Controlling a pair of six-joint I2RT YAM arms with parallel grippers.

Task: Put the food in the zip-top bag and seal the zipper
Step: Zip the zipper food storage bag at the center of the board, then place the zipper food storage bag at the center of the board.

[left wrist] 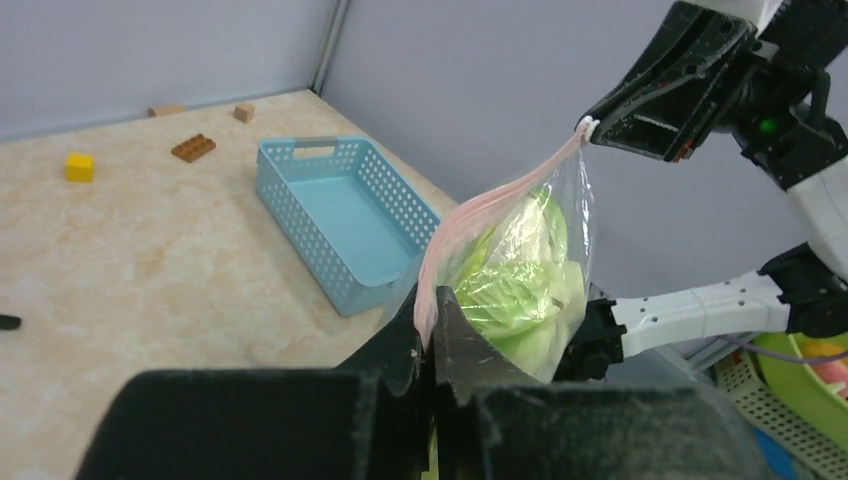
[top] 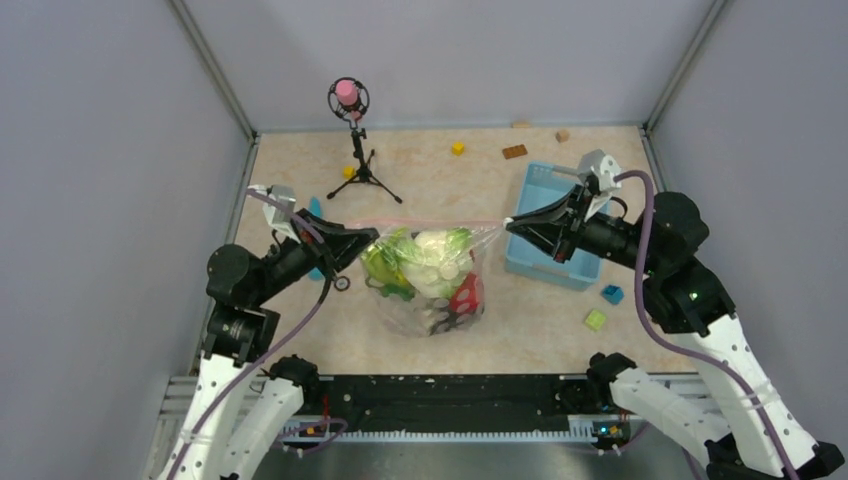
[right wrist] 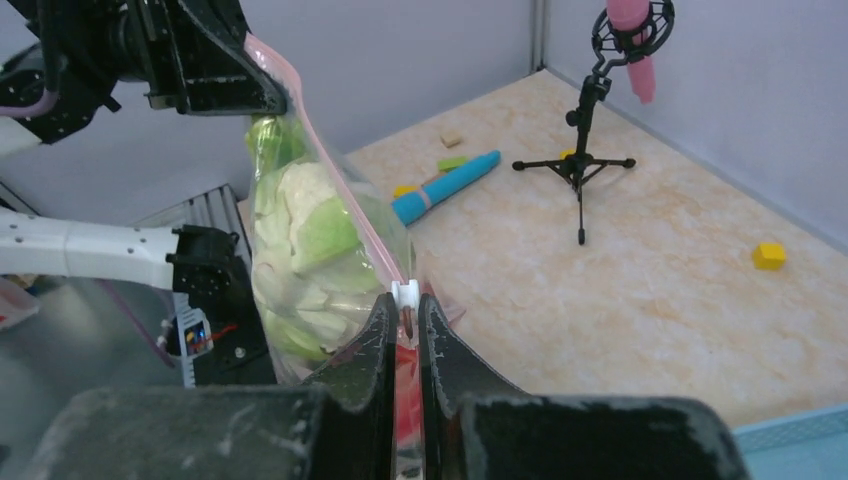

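The clear zip-top bag (top: 430, 300) hangs stretched between my two grippers above the table, holding the food: white-green cauliflower (top: 435, 245), leafy greens (top: 385, 265) and a red fruit (top: 465, 293). The pink zipper (top: 430, 222) runs taut along its top edge. My left gripper (top: 370, 240) is shut on the zipper's left end, seen close in the left wrist view (left wrist: 432, 320). My right gripper (top: 510, 225) is shut at the right end, its fingertips (right wrist: 384, 310) pinching the white slider (right wrist: 405, 293). The bag's lower contents are partly hidden by crinkled plastic.
A light-blue lattice basket (top: 545, 200) stands under my right gripper. A microphone on a tripod (top: 355, 140) stands at the back left. Small blocks lie about: yellow (top: 457, 148), brown (top: 514, 151), blue (top: 611, 294), green (top: 595, 319). A blue marker (right wrist: 445, 185) lies near the left arm.
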